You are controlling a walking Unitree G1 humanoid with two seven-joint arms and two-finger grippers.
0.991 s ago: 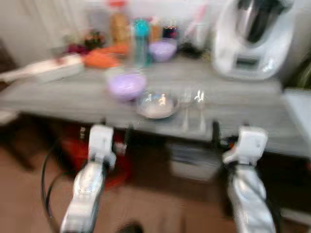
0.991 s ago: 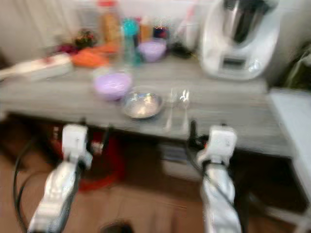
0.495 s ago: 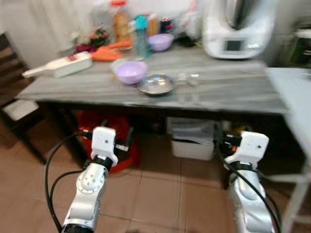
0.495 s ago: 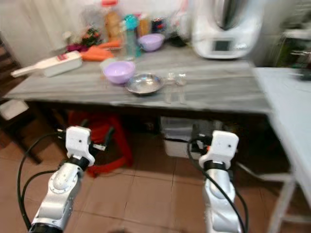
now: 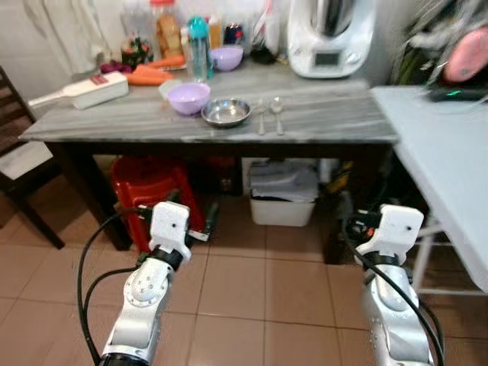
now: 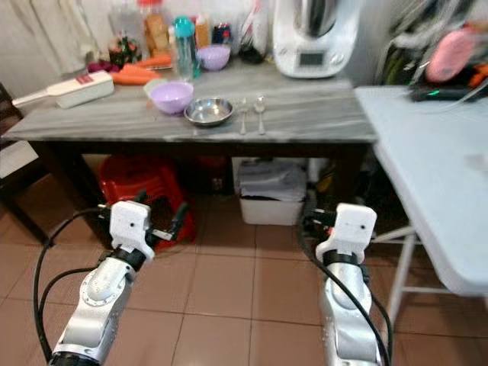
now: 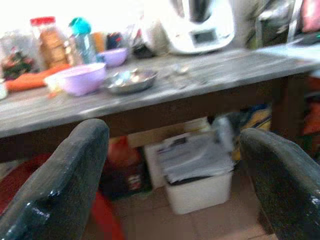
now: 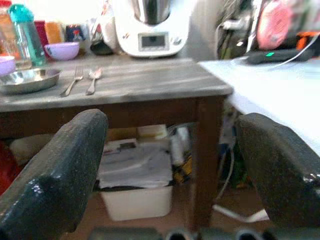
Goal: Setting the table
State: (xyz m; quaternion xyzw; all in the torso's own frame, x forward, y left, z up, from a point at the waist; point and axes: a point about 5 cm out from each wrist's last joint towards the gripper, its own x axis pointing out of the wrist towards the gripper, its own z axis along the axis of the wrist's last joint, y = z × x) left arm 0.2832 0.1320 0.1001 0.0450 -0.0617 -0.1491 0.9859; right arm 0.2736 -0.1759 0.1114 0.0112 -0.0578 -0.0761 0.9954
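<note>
Grey table [image 6: 320,122] ahead, well apart from the robot. On it: steel bowl [image 6: 208,111] just beside lilac bowl [image 6: 171,96]; fork [image 6: 243,113] and spoon [image 6: 260,112] side by side, right of the steel bowl. Left gripper [image 7: 170,170] and right gripper [image 8: 172,165] both released, empty, held a little above table height over tiled floor [image 6: 229,290]. Bottles at table rear, blurred, possibly jars.

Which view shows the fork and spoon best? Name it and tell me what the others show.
The right wrist view: the fork and spoon lie side by side beside the steel bowl, large and sharp. Both eye views show them small, from above. The left wrist view shows them blurred.
</note>
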